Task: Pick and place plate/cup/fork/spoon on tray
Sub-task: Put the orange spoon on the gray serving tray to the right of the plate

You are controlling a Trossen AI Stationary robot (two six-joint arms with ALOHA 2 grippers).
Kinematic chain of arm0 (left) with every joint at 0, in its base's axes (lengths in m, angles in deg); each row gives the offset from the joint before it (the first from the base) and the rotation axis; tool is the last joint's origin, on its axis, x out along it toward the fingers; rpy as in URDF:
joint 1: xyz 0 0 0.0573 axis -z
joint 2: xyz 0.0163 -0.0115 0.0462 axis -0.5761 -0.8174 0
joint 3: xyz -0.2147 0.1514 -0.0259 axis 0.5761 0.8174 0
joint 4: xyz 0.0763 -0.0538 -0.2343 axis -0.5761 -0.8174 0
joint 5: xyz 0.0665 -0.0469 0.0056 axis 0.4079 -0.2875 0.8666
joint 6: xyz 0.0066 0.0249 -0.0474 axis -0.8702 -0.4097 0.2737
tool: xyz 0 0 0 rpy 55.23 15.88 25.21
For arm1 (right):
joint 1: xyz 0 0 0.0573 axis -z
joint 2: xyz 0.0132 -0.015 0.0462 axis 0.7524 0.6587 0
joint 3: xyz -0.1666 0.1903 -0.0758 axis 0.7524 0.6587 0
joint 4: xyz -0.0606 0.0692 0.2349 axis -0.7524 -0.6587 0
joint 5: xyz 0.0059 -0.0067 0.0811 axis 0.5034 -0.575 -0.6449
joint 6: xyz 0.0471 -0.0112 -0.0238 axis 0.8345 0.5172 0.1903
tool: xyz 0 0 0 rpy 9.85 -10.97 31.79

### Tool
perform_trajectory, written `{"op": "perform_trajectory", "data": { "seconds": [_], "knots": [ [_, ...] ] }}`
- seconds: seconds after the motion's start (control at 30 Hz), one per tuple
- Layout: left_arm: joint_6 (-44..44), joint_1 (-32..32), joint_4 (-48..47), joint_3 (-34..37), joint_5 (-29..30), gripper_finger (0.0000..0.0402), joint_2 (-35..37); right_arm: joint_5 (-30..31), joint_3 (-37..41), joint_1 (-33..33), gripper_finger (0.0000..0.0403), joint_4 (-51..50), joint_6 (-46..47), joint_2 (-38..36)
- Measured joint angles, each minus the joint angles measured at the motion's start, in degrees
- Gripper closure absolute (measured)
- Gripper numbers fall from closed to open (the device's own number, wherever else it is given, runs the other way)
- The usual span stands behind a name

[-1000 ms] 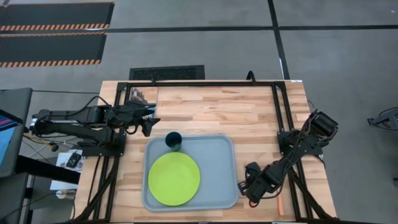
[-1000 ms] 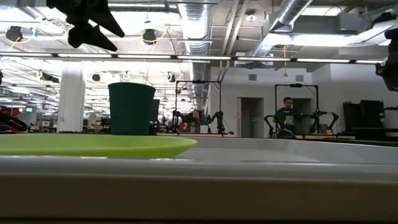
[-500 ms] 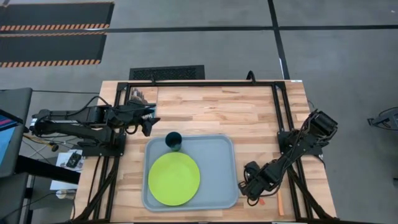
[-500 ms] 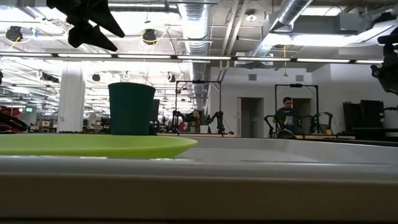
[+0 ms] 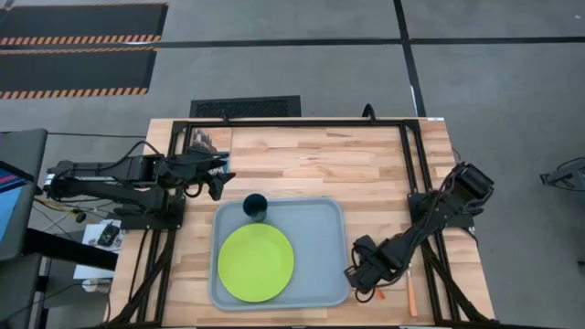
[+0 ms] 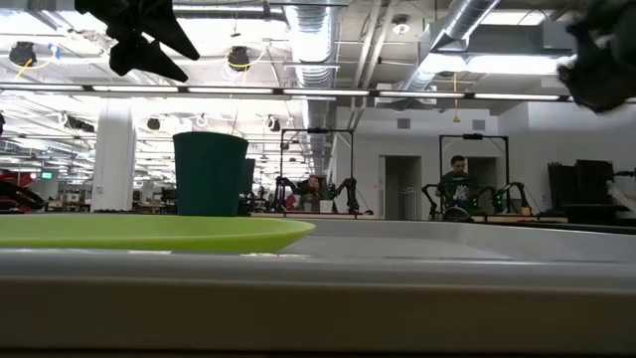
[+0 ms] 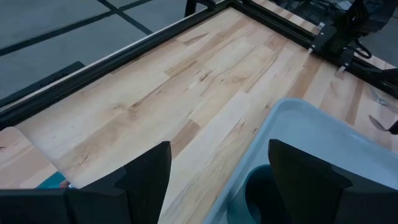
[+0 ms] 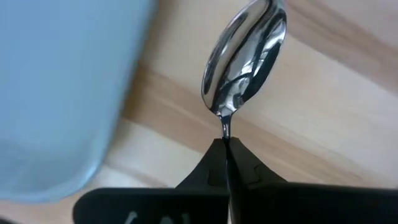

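Meanwhile, the right gripper [image 5: 358, 277] holds the spoon [image 8: 245, 59] just off the tray's [image 5: 320, 238] 4 o'clock corner.

Its fingers [image 8: 214, 168] are pinched tight on the spoon's thin neck, with the shiny bowl sticking out ahead above bare wood, next to the tray's rounded rim. On the tray, the plate [image 5: 256, 262] lies toward 8 o'clock and the cup [image 5: 256, 206] stands upright near the 11 o'clock corner, apart from the plate's edge. An orange handle [image 5: 411, 297], fork or otherwise I cannot tell, lies on the table [image 5: 366, 164] at 5 o'clock, beyond the right gripper. The left gripper [image 5: 218, 179] hangs above the wood just off the tray's 11 o'clock corner, its fingers [image 7: 146, 174] spread wide with nothing between them.
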Motion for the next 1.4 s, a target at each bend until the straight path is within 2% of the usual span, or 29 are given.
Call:
{"op": "perform_trajectory", "data": {
  "seconds": [0.17,0.3,0.57,0.73,1.27,1.4],
  "knots": [
    [0.0,0.0,0.1,0.0,0.0,0.0145,0.0,0.2,-6.4,3.6,0.04,-4.3,-7.5,0.0],
    [-0.4,0.0,0.2,0.0,0.6,0.0145,0.0,2.8,-10.6,7.4,0.04,-4.1,-13.8,-0.1],
    [-0.4,0.0,0.2,0.0,1.0,0.0145,0.0,6.1,-10.3,14.7,0.04,5.6,-20.3,0.4],
    [-0.4,0.0,0.2,0.0,0.9,0.0145,0.0,9.4,-10.1,15.4,0.04,6.3,-17.9,1.2],
    [-0.3,0.0,0.2,0.0,0.9,0.0145,0.0,9.4,-10.0,12.2,0.04,5.0,-8.6,8.3],
    [-0.3,0.0,0.2,0.0,0.9,0.0145,0.0,11.7,-10.1,12.3,0.04,2.9,-6.9,8.2]
  ]
}}
